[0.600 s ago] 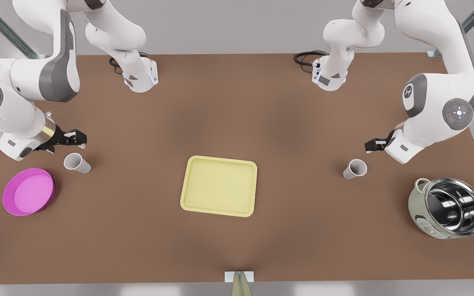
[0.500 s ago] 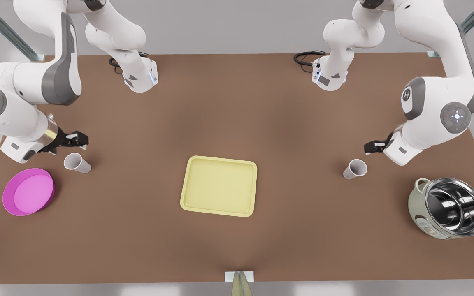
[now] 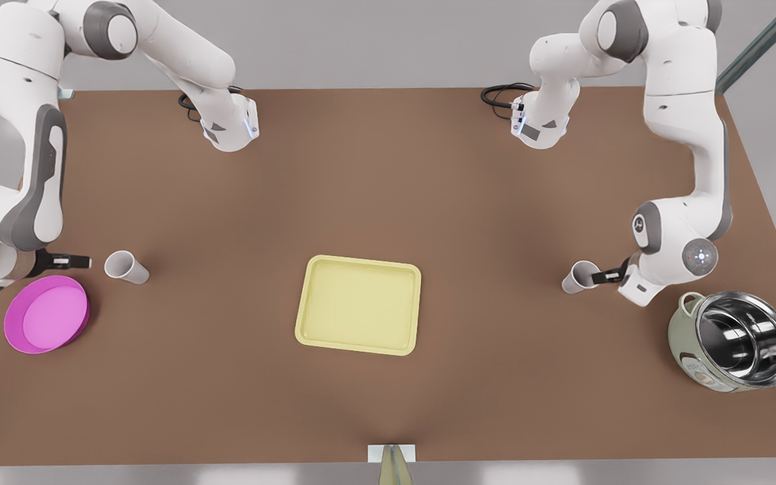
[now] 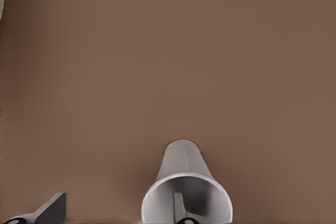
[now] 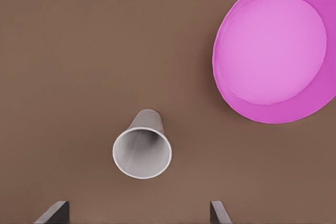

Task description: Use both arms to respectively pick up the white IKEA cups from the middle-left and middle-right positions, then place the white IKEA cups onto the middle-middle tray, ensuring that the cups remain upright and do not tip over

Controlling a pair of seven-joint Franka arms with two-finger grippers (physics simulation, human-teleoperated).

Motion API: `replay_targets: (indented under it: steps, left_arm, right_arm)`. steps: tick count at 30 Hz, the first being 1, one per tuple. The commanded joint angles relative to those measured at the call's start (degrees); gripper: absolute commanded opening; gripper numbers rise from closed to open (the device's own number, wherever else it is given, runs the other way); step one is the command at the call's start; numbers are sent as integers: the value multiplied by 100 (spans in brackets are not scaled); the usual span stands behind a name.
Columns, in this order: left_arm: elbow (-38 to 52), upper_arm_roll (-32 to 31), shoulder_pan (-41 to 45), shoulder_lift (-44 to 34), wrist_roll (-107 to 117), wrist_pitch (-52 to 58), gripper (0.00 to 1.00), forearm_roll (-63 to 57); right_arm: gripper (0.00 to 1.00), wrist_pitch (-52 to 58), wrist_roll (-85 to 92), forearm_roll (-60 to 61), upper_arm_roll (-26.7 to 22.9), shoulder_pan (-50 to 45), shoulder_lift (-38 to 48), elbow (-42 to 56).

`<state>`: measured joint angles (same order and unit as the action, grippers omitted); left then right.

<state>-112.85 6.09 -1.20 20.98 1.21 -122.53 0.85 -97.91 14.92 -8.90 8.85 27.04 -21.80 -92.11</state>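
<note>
The front view looks steeply down on the whole brown desk. Both wrist views look down closely at it; the right wrist view shares the round magenta plate at the front view's 9 o'clock.

Both arms lower: left tool at its cup's rim, right tool beside its cup.

The tray lies mid-worktop. At the front view's left a cup stands between the plate and the tray; at its right another cup stands nearer the pot.
</note>
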Motion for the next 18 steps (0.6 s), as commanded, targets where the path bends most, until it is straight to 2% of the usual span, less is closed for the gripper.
replay_targets:
  steps: [1, 7, 11, 12, 13, 14, 16, 18]
  left_arm:
    - [-236, 7, -12, -85, -183, -342, 100, -6]
    - [-483, 7, 41, -76, -174, -386, 100, 3]
    - [-615, -2, 102, 117, -174, -887, 100, 11]
    - [-615, -2, 102, 214, -174, -992, 94, 11]
    - [-615, -2, 102, 223, -157, -1019, 79, 11]
    - [-615, -2, 111, 222, -148, -1001, 59, 11]
    - [-615, -11, 111, 187, -139, -957, 39, 81]
    - [-615, -11, 120, 126, -139, -905, 26, 310]
  right_arm:
    - [100, -984, 635, 20, 3, 21, 62, -246]
    - [100, -1942, 644, 213, 3, 258, 26, -1072]
    - [100, -2232, 644, 213, 3, 372, -70, -1274]
    - [100, -2338, 644, 213, 3, 390, -123, -1344]
    - [100, -2566, 644, 204, 3, 443, -88, -1547]
    - [100, -2637, 644, 204, 3, 487, -79, -1652]
    - [100, -2742, 749, 204, 3, 583, -35, -1802]
    - [100, -2804, 758, 213, 3, 618, -44, -1872]
